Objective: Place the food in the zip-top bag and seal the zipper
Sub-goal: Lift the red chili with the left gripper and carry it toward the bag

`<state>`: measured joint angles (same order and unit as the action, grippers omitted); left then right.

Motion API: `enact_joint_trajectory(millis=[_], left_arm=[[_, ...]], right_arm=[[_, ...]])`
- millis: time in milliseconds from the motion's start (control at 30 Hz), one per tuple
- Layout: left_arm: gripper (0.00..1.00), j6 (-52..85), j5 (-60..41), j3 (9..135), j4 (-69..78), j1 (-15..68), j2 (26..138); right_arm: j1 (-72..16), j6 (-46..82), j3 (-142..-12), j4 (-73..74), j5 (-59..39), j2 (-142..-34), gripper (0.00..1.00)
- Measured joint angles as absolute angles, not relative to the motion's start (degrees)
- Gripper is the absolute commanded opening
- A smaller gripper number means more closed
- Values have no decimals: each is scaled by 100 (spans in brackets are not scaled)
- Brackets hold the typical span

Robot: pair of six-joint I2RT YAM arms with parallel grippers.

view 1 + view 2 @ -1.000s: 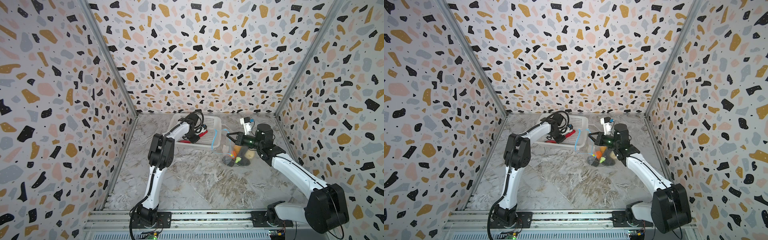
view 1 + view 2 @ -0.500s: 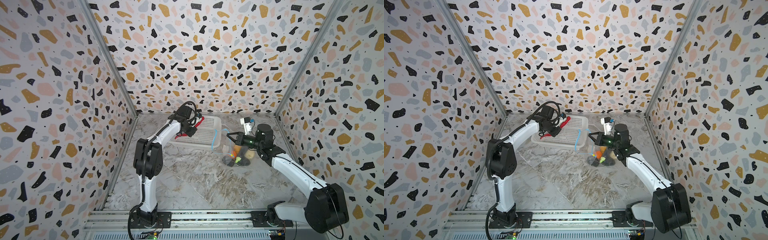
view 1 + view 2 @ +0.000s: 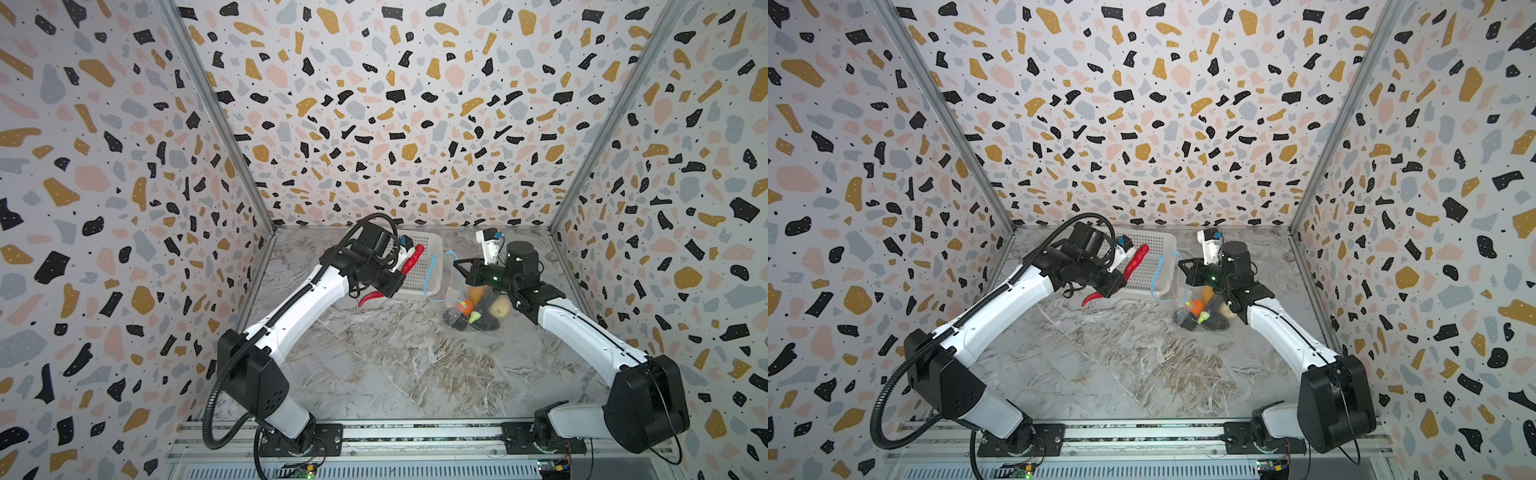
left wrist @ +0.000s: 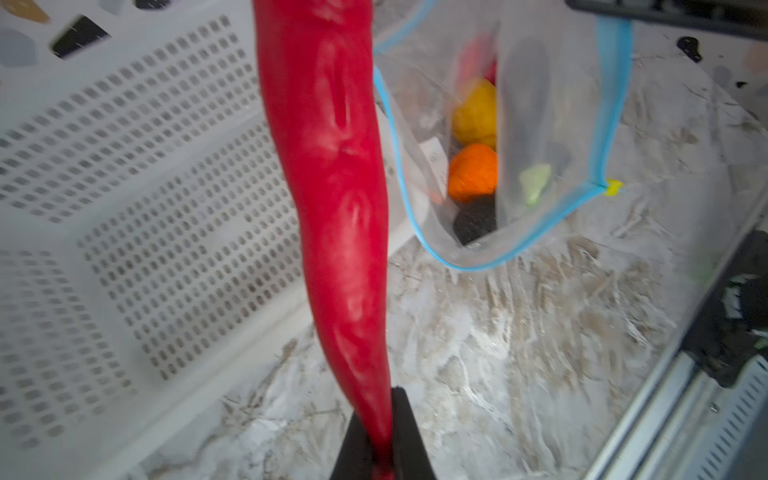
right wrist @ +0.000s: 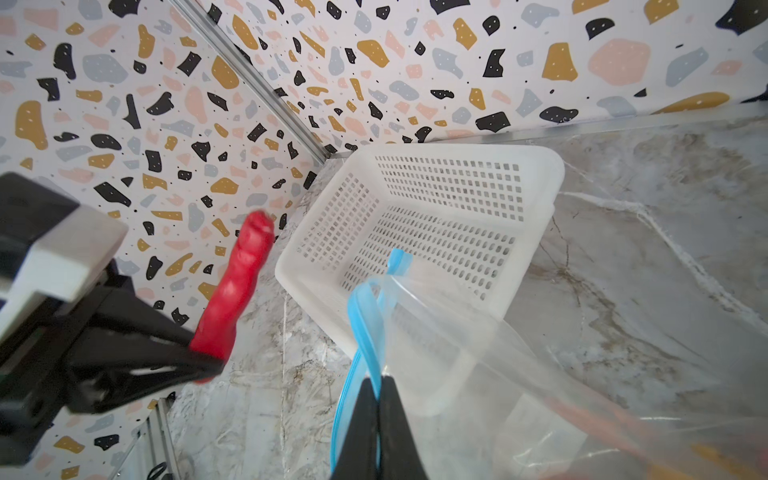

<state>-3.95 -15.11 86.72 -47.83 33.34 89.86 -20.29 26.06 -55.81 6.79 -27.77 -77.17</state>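
My left gripper (image 3: 394, 286) is shut on the middle of the long red chili (image 3: 412, 259), held in the air above the near edge of the white basket. In the left wrist view the chili (image 4: 332, 166) stretches away from the fingertips (image 4: 405, 419). My right gripper (image 5: 378, 388) is shut on the light blue zipper (image 5: 365, 316) and holds the zip-top bag (image 4: 540, 104) open. In the bag lie an orange (image 4: 473, 172), a yellow lump (image 4: 476, 112) and a black piece (image 4: 476, 218). The zipper's yellow tip (image 4: 613, 187) shows. In both top views the bag's food (image 3: 1202, 311) rests on the table.
The white perforated basket (image 3: 432, 240) stands at the back between the two arms, right against the bag's mouth (image 3: 434, 274); nothing shows inside it (image 5: 436, 232). Patterned walls close three sides. A metal rail (image 3: 415, 436) runs along the front.
The left arm has lifted the chili out of the basket and swung it up and toward the front. The right arm and the bag have stayed put.
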Motion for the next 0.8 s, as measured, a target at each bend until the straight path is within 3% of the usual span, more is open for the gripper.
enact_joint_trajectory(millis=[433, 800], left_arm=[[0, 75, -1868, 8628, -5500, 3820, 9048], [0, 329, -2311, 8812, -5179, 3837, 9485]], right_arm=[[-2882, 1933, -6228, -314, -2171, -7706, 0], [-3562, 1636, -6326, -880, -1892, -7164, 0]])
